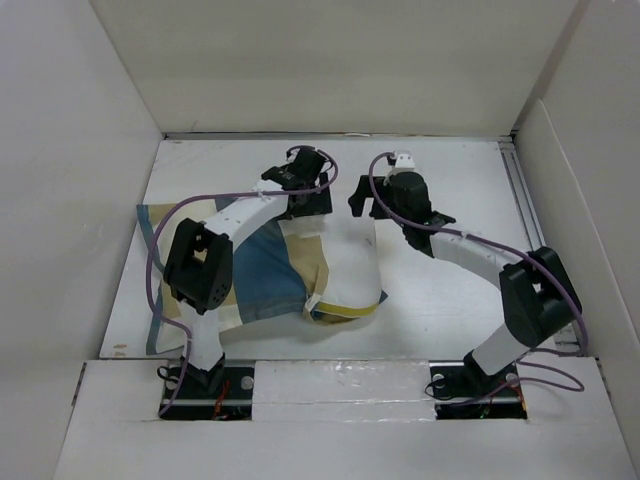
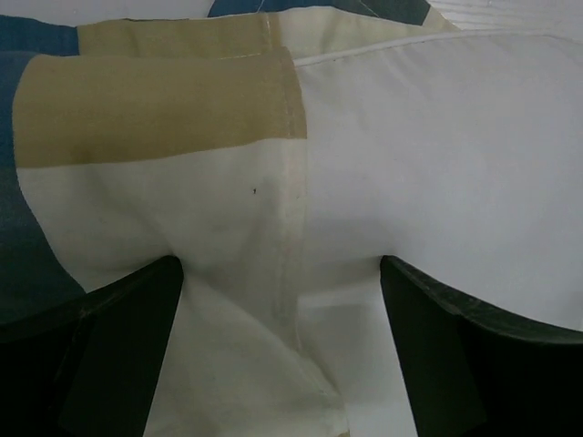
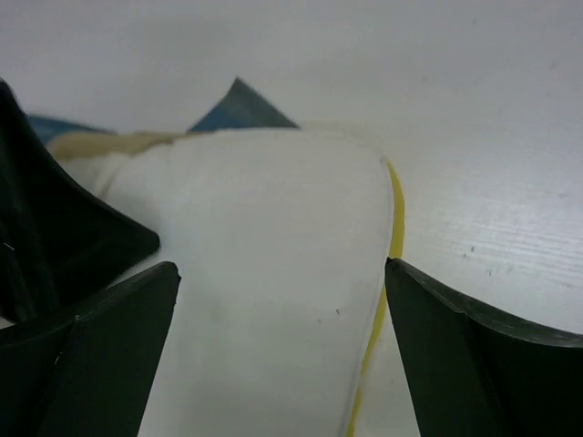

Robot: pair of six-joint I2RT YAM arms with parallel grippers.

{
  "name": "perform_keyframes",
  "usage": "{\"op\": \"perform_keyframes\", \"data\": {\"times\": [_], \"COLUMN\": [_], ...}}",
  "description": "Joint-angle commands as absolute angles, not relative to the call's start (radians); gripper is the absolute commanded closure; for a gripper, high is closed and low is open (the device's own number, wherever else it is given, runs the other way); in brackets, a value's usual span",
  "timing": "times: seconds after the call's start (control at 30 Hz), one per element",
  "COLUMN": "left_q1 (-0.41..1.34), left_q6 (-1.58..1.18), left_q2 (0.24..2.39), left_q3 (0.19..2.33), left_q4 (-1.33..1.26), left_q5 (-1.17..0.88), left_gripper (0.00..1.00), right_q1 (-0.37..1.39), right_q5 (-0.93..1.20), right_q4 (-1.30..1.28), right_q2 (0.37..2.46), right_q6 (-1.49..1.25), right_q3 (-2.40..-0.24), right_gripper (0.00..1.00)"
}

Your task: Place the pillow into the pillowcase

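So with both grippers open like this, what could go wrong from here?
1. The left gripper and right gripper are both open, so nothing holds the pillowcase mouth; pushing the pillow may just slide the case along.
2. The left jaws straddle case and pillow together; closing there could pinch both and block insertion.

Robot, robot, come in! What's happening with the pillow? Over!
Left end effector open over pillowcase hem. Right end effector open over pillow. Pillow partly in, yellow-piped end sticking out. Nothing blocking seen.
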State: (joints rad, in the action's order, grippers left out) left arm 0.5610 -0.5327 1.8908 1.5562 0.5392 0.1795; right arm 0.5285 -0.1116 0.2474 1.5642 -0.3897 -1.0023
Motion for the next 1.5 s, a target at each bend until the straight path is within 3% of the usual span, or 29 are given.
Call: {"op": "perform_keyframes", "data": {"times": [0.0, 0.07, 0.1, 0.2, 0.23, 0.47, 0.67, 0.8, 0.93, 1.07, 1.23, 1.33, 1.47], "left_q1": [0.563, 0.563, 0.563, 0.563, 0.563, 0.563, 0.563, 0.505, 0.416, 0.371, 0.371, 0.371, 0.371], "left_q6": [-0.509, -0.509, -0.509, -0.509, -0.509, -0.442, -0.411, -0.423, -0.491, -0.531, -0.541, -0.541, -0.563], "left_q2": [1.878, 1.888, 1.888, 1.888, 1.888, 1.868, 1.763, 1.665, 1.606, 1.597, 1.626, 1.646, 1.655], "left_q3": [1.632, 1.632, 1.632, 1.641, 1.650, 1.672, 1.674, 1.551, 1.372, 1.283, 1.304, 1.313, 1.313], "left_q4": [0.529, 0.529, 0.529, 0.529, 0.529, 0.529, 0.506, 0.370, 0.134, 0.023, 0.012, 0.002, -0.023], "left_q5": [0.149, 0.149, 0.158, 0.158, 0.158, 0.094, -0.053, -0.303, -0.529, -0.656, -0.666, -0.675, -0.684], "left_gripper": [0.19, 0.46, 0.73, 0.97, 1.00, 1.00, 1.00, 1.00, 1.00, 1.00, 1.00, 1.00, 1.00], "right_q1": [0.517, 0.517, 0.508, 0.508, 0.508, 0.477, 0.436, 0.333, 0.247, 0.261, 0.275, 0.317, 0.415], "right_q5": [0.119, 0.130, 0.152, 0.198, 0.198, 0.121, 0.339, 0.851, 1.103, 1.087, 1.267, 1.277, 1.042], "right_q4": [0.161, 0.161, 0.161, 0.195, 0.204, 0.414, 0.401, 0.168, 0.149, -0.001, -0.475, -0.447, -0.204], "right_q2": [1.588, 1.588, 1.588, 1.588, 1.600, 1.644, 1.747, 1.880, 1.942, 1.971, 2.054, 2.036, 2.029], "right_q6": [-0.311, -0.296, -0.281, -0.235, -0.235, -0.175, -0.022, 0.032, 0.023, 0.098, 0.383, 0.361, 0.143], "right_q3": [-1.037, -1.037, -1.037, -1.046, -1.046, -1.043, -1.141, -1.327, -1.355, -1.394, -1.511, -1.451, -1.333], "right_gripper": [0.00, 0.00, 0.00, 0.00, 0.00, 0.00, 0.00, 0.00, 0.00, 0.00, 0.00, 0.00, 0.00]}}
